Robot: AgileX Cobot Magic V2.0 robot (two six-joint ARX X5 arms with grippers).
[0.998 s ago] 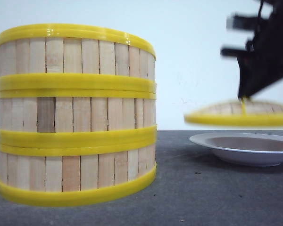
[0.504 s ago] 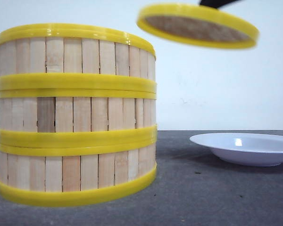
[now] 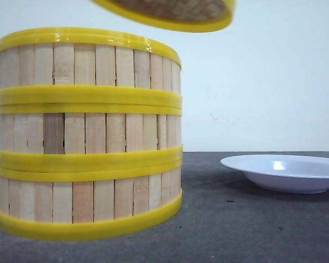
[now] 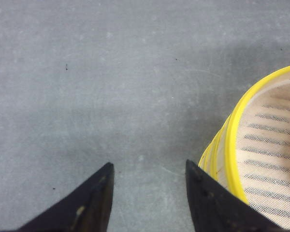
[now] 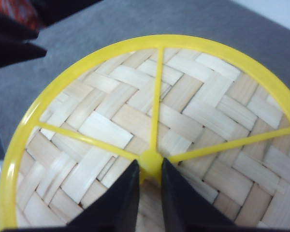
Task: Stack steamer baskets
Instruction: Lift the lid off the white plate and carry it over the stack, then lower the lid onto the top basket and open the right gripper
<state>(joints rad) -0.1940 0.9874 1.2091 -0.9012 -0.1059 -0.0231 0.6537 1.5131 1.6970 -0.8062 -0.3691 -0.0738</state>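
Nearest to me, the steamer baskets stand as one stack of three on the grey table, filling the left half of the front view. Their pale wood slats run upright and the thick yellow rims meet in double bands where one basket sits on the next. The stack looks square and even, its bottom rim resting flat on the table.

Beyond it, at about 3 o'clock from the stack and well apart, a white shallow plate lies on the table with a small glint of light in its bowl.

Up at 12 to 1 o'clock from the stack, the woven lid hangs in the air, tilted, its yellow rim clear of the top basket and its underside partly cut off by the frame edge. In the right wrist view the right gripper is clamped on the lid's yellow centre knob, where the yellow spokes meet over the woven bamboo.

The left gripper hangs over bare table with its fingers spread and nothing between them, just beside the top basket's rim.
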